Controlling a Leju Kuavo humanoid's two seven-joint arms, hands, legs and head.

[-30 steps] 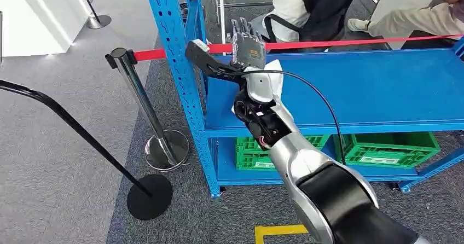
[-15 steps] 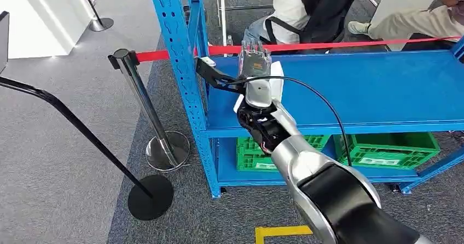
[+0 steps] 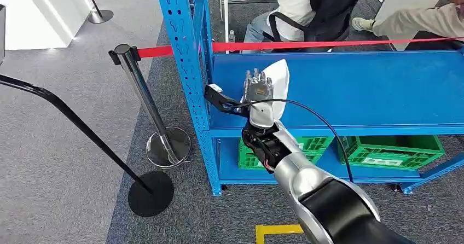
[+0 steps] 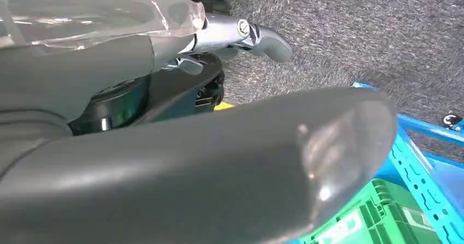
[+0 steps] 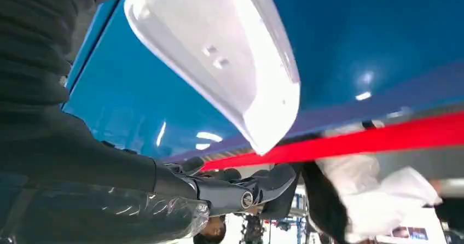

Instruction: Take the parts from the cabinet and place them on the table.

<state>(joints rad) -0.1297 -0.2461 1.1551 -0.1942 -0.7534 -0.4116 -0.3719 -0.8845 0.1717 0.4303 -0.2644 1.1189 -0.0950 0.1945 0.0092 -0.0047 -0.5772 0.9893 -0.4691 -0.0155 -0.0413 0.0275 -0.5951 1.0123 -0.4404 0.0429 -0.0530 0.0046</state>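
Pick step: right hand (image 3: 257,86) at white part (image 3: 278,82) on blue shelf (image 3: 372,91), fingers extended, grip apparently not closed. Next: close fingers, lift out.

The smooth, glossy white plastic part (image 3: 278,85), a curved shell that tapers to a rounded tip, stands tilted above the left end of the blue metal cabinet shelf (image 3: 372,91), its tip pointing up and away from the robot. In the right wrist view the white shell (image 5: 219,52) shows two small marks near its middle and lies just off the shelf's blue surface (image 5: 383,30). Whether its lower end touches the shelf cannot be told.
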